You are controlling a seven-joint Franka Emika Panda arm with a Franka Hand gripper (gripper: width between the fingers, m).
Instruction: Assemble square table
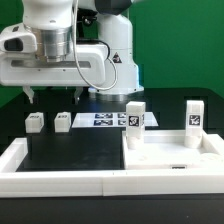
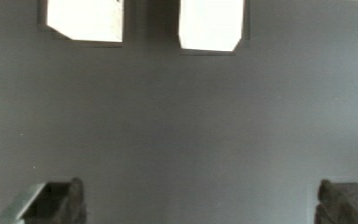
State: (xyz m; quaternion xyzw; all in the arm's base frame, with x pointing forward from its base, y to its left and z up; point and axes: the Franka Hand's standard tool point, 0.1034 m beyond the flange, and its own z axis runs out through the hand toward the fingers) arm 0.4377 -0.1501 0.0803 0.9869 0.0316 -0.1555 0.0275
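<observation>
The square table slab (image 1: 168,156) lies flat at the exterior view's right. Two white tagged leg blocks stand upright at its far corners, one (image 1: 135,116) on its left and one (image 1: 193,116) on its right. Two more leg blocks (image 1: 35,121) (image 1: 63,121) lie on the black surface at the left. In the wrist view they show as two white blocks (image 2: 83,20) (image 2: 211,25) ahead of the fingers. My gripper (image 1: 54,97) (image 2: 202,206) hangs above and just behind these two blocks. It is open wide and empty, with only black surface between its fingertips (image 2: 53,204).
The marker board (image 1: 104,120) lies flat to the right of the loose legs, under the arm's base. A white rim (image 1: 60,186) borders the black work surface at the front and left. A green wall stands behind.
</observation>
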